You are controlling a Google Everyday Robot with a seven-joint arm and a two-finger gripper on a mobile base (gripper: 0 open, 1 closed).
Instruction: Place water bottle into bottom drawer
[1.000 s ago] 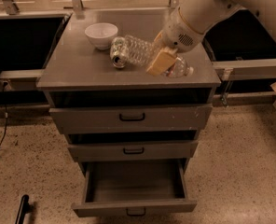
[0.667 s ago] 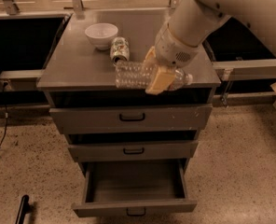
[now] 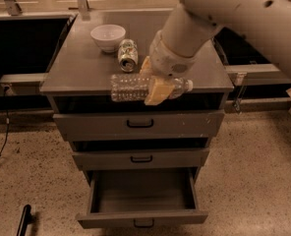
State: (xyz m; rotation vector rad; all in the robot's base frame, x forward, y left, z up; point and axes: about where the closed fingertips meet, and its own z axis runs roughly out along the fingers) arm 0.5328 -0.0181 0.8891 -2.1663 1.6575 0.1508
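My gripper (image 3: 153, 85) is shut on the water bottle (image 3: 130, 87), a clear ribbed plastic bottle held lying sideways, its white cap (image 3: 189, 84) pointing right. I hold it in the air over the front edge of the cabinet top, above the drawers. The tan fingers (image 3: 158, 91) clamp its middle. The bottom drawer (image 3: 141, 218) is pulled open below, and its grey inside shows nothing in it. The two drawers above are closed.
A white bowl (image 3: 107, 37) and a green-and-white soda can (image 3: 128, 55) lying on its side sit on the cabinet top (image 3: 76, 73). Dark bins flank the cabinet left and right. A black object (image 3: 23, 220) lies on the speckled floor at lower left.
My gripper has carried the bottle from the top's right side toward me and down, out over the cabinet's front edge. The can, first behind the bottle, now shows lying on the top.
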